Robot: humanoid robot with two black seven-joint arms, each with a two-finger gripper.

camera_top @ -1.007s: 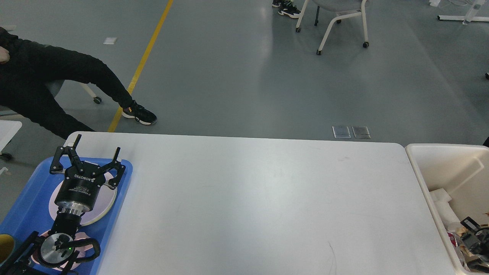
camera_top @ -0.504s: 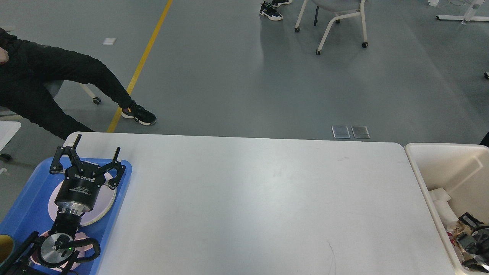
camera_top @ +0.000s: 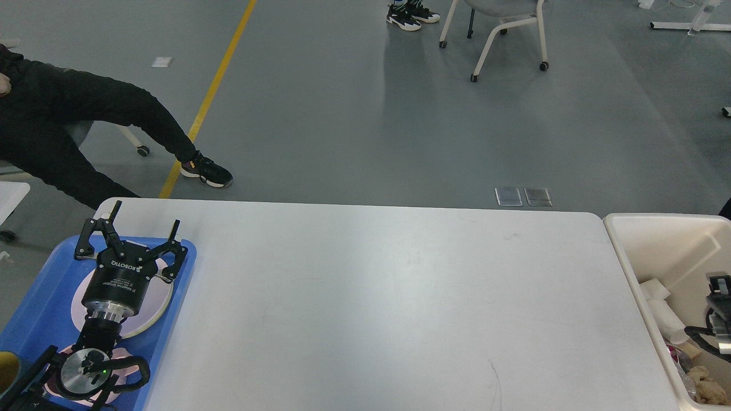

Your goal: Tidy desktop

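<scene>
At the far left a blue tray (camera_top: 40,297) sits on the corner of the desktop (camera_top: 388,308), holding a pale plate (camera_top: 163,299). The left gripper (camera_top: 140,227) hangs over that plate exactly as it did a second ago, fingers spread and holding nothing. The wide white desktop fills the middle of the view and carries no loose items. At the right edge, the right arm (camera_top: 718,319) has risen inside the beige bin (camera_top: 639,251) of scraps since a second ago; I cannot tell how its fingers stand. It has probably just dropped rubbish, so tidying looks nearly finished.
</scene>
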